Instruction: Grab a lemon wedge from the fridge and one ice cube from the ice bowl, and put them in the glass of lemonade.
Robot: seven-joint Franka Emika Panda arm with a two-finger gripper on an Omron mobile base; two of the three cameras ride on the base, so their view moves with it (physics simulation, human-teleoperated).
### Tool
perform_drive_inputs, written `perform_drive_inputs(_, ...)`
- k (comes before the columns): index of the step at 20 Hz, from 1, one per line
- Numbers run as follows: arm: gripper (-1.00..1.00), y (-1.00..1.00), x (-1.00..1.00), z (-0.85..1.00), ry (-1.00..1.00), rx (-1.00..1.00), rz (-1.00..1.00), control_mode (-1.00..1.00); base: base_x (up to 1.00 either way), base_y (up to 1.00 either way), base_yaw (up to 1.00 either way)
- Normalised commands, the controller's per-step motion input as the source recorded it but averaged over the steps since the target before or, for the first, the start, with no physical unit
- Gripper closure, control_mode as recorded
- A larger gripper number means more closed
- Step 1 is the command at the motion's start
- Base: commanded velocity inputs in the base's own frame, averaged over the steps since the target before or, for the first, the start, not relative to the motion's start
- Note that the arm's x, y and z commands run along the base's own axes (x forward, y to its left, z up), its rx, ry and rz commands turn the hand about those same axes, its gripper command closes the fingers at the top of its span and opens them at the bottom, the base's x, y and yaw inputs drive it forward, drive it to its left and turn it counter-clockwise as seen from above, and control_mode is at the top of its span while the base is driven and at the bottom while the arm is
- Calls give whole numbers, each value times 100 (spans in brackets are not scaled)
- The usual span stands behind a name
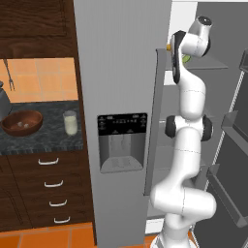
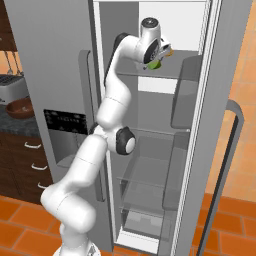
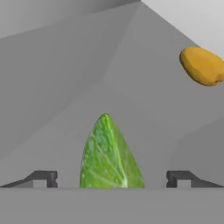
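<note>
The fridge (image 1: 121, 72) has its right door swung open, and my arm reaches onto its upper shelf (image 2: 150, 75). The lemon wedge (image 3: 109, 157) is a yellow-green slice lying on that shelf, right between my fingertips (image 3: 43, 177). My gripper (image 3: 111, 178) is open around it, with a gap on each side. The wedge (image 2: 154, 64) also peeks out just under the hand. On the dark counter to the left stand the reddish-brown ice bowl (image 1: 22, 122), holding whitish ice cubes (image 1: 22, 125), and the glass of lemonade (image 1: 70, 122).
An orange rounded fruit (image 3: 202, 65) lies on the same shelf, beyond the wedge to the right. The open fridge door (image 2: 235, 150) with its bins stands at the right. A toaster (image 2: 10, 87) sits behind the bowl. Drawers (image 1: 51, 181) run below the counter.
</note>
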Motion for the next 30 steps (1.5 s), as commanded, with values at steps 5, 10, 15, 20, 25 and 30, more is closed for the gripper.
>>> perform_drive_inputs(5, -100, -1, 5, 6, 15, 1, -5, -100, 0, 0, 0)
perform_drive_inputs(10, -100, -2, 0, -4, 11, 7, -2, -100, 0, 0, 0)
perform_drive_inputs(15, -100, 0, -1, -3, 6, 7, 0, -100, 0, 0, 0)
perform_drive_inputs(20, -100, 0, 0, -40, 6, 5, 0, -100, 0, 0, 0)
perform_drive_inputs(25, -100, 0, 3, -30, 0, 1, 0, -100, 0, 0, 0)
perform_drive_inputs(30, -100, -1, 45, -43, -12, 0, 0, -100, 0, 0, 0)
